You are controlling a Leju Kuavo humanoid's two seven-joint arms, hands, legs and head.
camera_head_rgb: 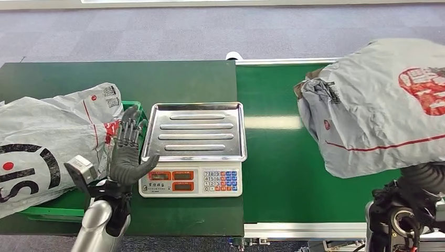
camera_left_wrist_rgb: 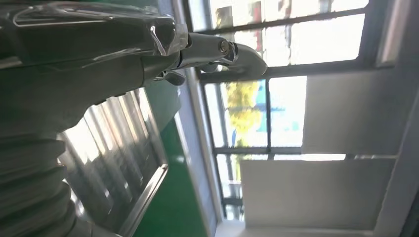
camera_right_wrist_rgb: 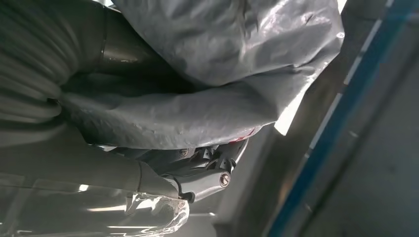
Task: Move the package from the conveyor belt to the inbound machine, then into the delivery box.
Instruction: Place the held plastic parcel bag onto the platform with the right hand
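Note:
A large grey plastic package with red print hangs lifted above the green conveyor belt at the right. My right hand grips it from below, and the grey wrap lies over the fingers in the right wrist view. The inbound machine is a scale with a bare steel tray and a keypad, in the middle. My left hand stands open with fingers spread, just left of the scale and holding nothing. The steel tray lies beside that hand in the left wrist view.
A green delivery box at the left holds several grey mailer bags that spill over its rim. The dark green table carries scale and box. The belt's metal rail runs along the near edge. Grey carpet lies beyond.

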